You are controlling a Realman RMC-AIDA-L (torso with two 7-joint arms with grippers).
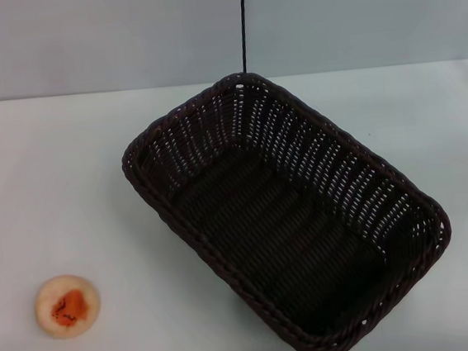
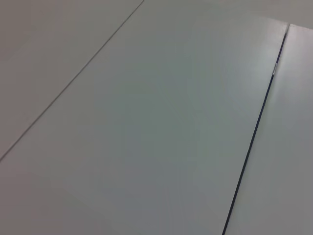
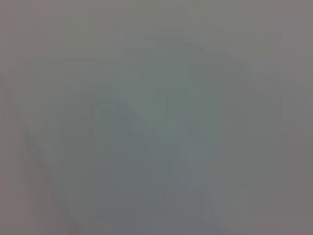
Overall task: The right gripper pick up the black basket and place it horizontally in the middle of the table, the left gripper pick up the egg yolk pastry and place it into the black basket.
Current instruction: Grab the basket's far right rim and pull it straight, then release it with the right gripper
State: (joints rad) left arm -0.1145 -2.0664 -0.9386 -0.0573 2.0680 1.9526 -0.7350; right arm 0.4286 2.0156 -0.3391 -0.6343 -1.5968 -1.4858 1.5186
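The basket [image 1: 287,212] is a large rectangular one of dark brown-black weave, with a braided rim and slanted openwork sides through which the white table [image 1: 68,175] shows. It stands upright on its base, open side up, with nothing inside. It lies askew, one corner pointing to the far edge of the table and the opposite corner toward the near right. It fills the middle and right of the tabletop.

The pastry [image 1: 67,305] is a small round pale cream bun with an orange-red blotch at its centre. It rests on the table at the near left, well apart from the basket.

Neither gripper appears in the head view, so no fingers are near the basket or the pastry, and nothing touches either one. The left wrist view shows only pale flat surfaces crossed by thin dark lines. The right wrist view shows a plain grey blur. Whether either gripper's fingers are released or clenched cannot be told.
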